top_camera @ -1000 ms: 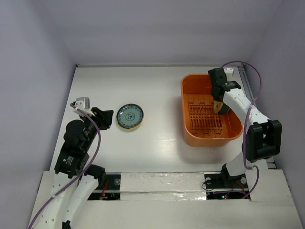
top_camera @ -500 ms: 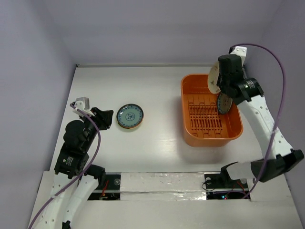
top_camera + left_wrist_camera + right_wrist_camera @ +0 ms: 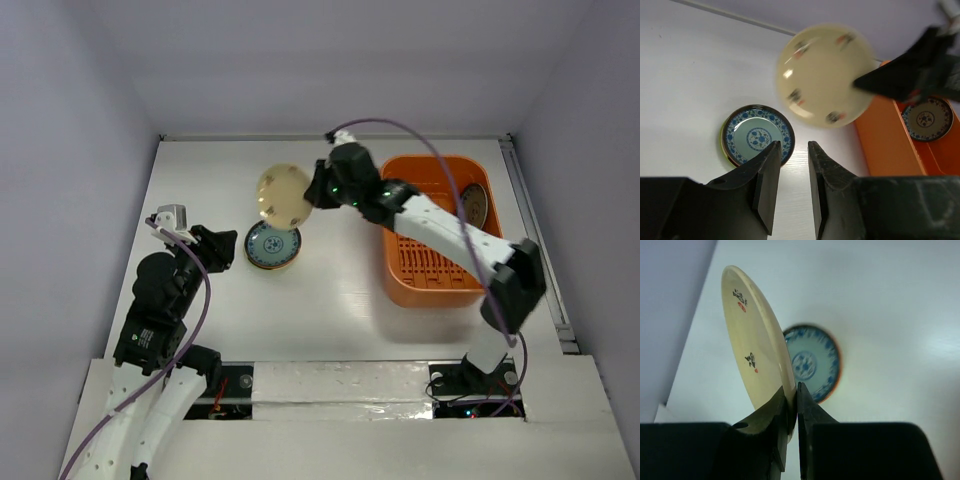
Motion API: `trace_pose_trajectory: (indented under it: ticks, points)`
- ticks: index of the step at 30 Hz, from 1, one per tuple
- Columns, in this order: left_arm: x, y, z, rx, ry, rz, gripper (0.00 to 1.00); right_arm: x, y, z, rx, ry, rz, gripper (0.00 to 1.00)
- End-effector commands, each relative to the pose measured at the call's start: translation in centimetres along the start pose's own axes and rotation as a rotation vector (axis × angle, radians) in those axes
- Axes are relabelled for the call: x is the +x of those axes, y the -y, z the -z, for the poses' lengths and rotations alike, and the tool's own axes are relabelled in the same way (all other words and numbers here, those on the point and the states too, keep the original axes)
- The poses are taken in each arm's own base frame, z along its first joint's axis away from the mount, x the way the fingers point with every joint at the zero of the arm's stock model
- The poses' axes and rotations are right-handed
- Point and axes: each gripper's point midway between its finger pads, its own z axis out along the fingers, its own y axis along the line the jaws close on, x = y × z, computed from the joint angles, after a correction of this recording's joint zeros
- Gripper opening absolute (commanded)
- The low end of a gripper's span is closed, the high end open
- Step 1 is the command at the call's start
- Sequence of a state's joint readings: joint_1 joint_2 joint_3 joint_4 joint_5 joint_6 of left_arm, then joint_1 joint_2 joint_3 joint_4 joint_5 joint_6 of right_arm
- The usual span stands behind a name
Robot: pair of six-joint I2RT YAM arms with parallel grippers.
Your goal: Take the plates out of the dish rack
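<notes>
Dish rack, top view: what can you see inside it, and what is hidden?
One patterned plate sits at the far right of the dish rack. The near part of its slotted floor is bare. The right arm crosses above the rack and hides a strip of the floor.

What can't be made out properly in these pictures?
Held plate: only its cream side shows in any view; the left wrist view blurs its marks.
Dish rack: the right arm covers part of its floor from above; the left wrist picture's edge cuts it off.
Plate in the rack: too small to tell its tilt.
</notes>
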State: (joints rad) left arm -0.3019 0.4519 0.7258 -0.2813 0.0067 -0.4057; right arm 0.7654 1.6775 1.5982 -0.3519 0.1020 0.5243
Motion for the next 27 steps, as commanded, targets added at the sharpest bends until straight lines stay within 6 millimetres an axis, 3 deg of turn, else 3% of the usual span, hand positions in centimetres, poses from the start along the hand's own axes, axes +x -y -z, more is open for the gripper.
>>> trace_pose_trajectory:
  ticks: [1,5,7,10,14,16,17,19,21,24,27]
  points:
    - [-0.9,0.1,0.1,0.001,0.046,0.001,0.26,1.7,-6.0,-2.8,-0.194,-0.042,-0.089,0.01]
    - [-0.9,0.2,0.1,0.005,0.049,0.002,0.26,5.9,-5.9,-6.7,-0.175,-0.127,-0.131,0.03]
    - [-0.9,0.2,0.1,0.005,0.047,0.002,0.26,7.8,-4.8,-8.4,-0.142,-0.151,-0.149,0.03]
    - [-0.9,0.2,0.1,0.005,0.047,0.002,0.26,10.1,-3.5,-9.4,-0.105,-0.186,-0.173,0.09]
    - [-0.8,0.2,0.1,0.007,0.044,0.002,0.26,12.5,-1.7,-10.0,-0.047,-0.227,-0.179,0.26]
    - [-0.8,0.2,0.1,0.007,0.044,0.002,0.26,13.2,-1.0,-9.9,-0.025,-0.249,-0.165,0.43]
    - [-0.8,0.2,0.1,0.007,0.044,0.002,0.26,13.4,-0.8,-9.9,-0.022,-0.255,-0.145,0.58]
    - [-0.9,0.2,0.2,0.007,0.048,0.002,0.27,13.9,-0.8,-9.2,-0.01,-0.283,-0.114,0.67]
    - [-0.9,0.2,0.2,0.008,0.047,0.002,0.27,12.4,-0.2,-8.7,0.029,-0.239,-0.067,0.75]
    - [-0.9,0.2,0.2,0.007,0.048,0.002,0.27,11.3,0.9,-7.3,0.11,-0.213,-0.013,0.77]
    - [-0.9,0.2,0.2,0.009,0.049,0.002,0.27,8.1,1.7,-4.4,0.174,-0.137,0.027,0.73]
